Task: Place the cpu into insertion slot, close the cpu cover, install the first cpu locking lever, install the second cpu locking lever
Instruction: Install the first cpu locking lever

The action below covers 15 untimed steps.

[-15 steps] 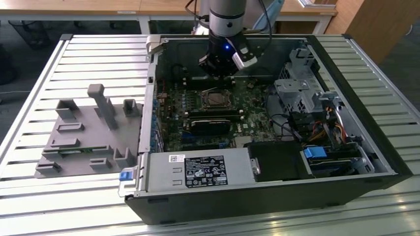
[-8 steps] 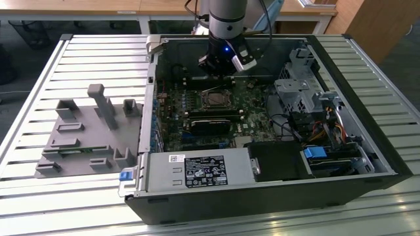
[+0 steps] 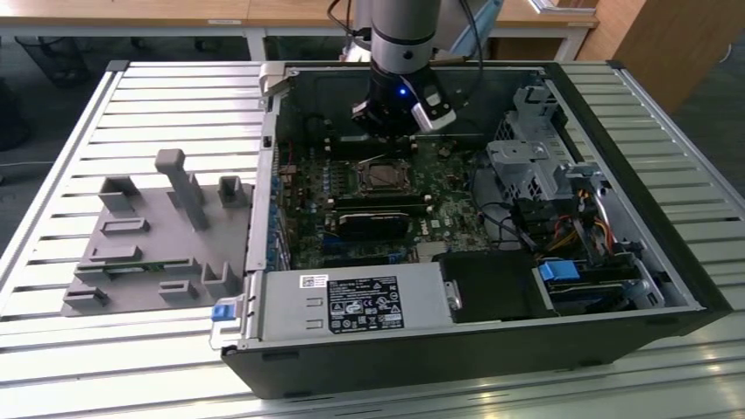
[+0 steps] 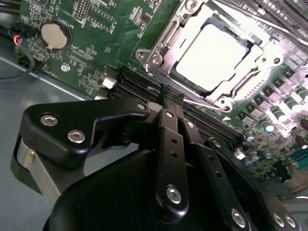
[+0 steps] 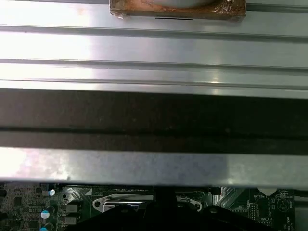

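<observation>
- Since the cpu (image 4: 214,55) is already seated in the insertion slot (image 4: 250,79) with the cpu cover (image 4: 166,36) lying closed around it in the second wrist view, the locking-lever stage is judged to be in hand.
- The gripper (image 4: 171,98) is seen with its fingers pressed together, empty, just beside the socket's near edge.
- In the exterior view the gripper (image 3: 396,131) is held just beyond the socket, inside the open computer case (image 3: 652,253).
- A fine, low approach to a thin lever beside the cover is called for.

Glossy black plastic gripper (image 4: 171,103); bright reflective metal cpu (image 4: 211,55); shiny silver cpu cover (image 4: 240,86); ribbed brushed-metal table (image 3: 70,157).
</observation>
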Each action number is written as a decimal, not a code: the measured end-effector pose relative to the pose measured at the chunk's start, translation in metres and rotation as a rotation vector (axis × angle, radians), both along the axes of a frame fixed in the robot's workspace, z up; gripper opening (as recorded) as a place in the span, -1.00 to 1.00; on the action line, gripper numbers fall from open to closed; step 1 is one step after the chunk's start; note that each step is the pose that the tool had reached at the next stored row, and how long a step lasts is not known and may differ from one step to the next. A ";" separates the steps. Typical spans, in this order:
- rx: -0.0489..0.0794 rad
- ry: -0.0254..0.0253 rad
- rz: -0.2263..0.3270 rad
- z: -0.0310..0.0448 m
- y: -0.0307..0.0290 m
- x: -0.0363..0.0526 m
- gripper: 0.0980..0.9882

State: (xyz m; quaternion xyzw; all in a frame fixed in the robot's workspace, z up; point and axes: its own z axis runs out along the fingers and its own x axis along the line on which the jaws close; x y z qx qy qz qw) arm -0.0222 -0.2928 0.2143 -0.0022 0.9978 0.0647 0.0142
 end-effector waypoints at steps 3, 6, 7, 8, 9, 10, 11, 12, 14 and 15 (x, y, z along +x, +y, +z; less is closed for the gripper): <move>0.007 -0.0002 0.000 -0.0012 -0.0005 0.0000 -0.98; 0.008 0.0000 0.000 -0.0028 -0.0009 0.0000 -0.98; 0.008 0.0000 0.000 -0.0034 -0.0010 0.0000 -0.98; 0.008 0.0001 0.000 -0.0040 -0.0010 0.0000 -0.98; 0.009 0.0000 0.000 -0.0047 -0.0010 0.0000 -0.98; 0.009 0.0000 0.000 -0.0055 -0.0010 0.0000 -0.98; 0.010 0.0000 0.000 -0.0062 -0.0010 0.0000 -0.98; 0.010 0.0000 0.000 -0.0070 -0.0010 0.0000 -0.98; 0.010 0.0000 0.000 -0.0085 -0.0011 0.0000 -0.98; 0.010 0.0000 0.000 -0.0091 -0.0011 0.0001 -0.98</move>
